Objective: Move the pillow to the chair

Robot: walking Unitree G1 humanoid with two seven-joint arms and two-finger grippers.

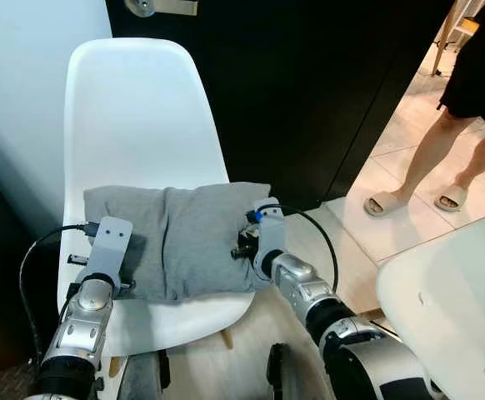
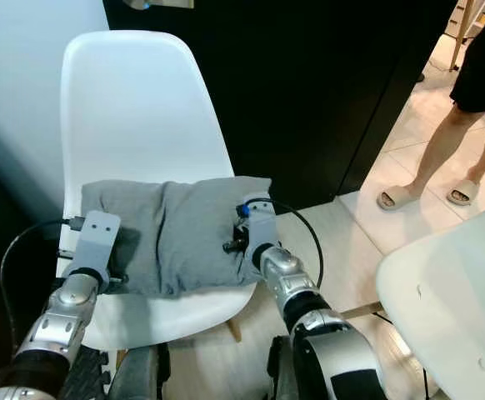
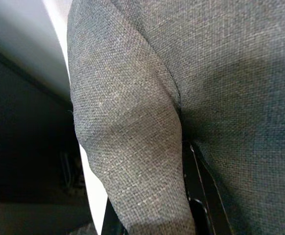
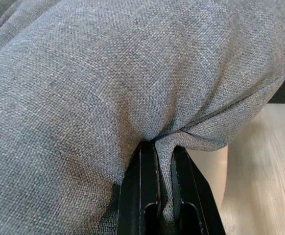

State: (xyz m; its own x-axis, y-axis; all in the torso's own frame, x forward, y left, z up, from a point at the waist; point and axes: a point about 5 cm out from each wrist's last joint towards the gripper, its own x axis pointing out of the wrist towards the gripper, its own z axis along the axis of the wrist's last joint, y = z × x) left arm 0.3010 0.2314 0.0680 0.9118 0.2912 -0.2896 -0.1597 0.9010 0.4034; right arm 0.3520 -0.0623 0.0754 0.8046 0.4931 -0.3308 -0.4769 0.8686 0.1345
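Pillow (image 1: 180,237): grey woven cushion lying flat on the seat, stretched between the two sets of fingers, its right end reaching the seat's edge.
Chair (image 1: 134,108): white moulded shell with a tall back rising beyond both sets of fingers, the pillow on its seat.
Person (image 1: 467,100): bare legs in pale slippers on the tiled floor (image 1: 397,179), well apart from the right fingers, off to their right.
Second chair (image 1: 455,296): white curved edge near the right arm, on its right side.
Left gripper (image 3: 154,215): at the pillow's left end; black fingers (image 3: 201,196) wide apart on either side of a bulging fold of the fabric.
Right gripper (image 4: 162,196): at the pillow's right end; fingers (image 4: 142,191) nearly together, pinching a tuck of cloth.
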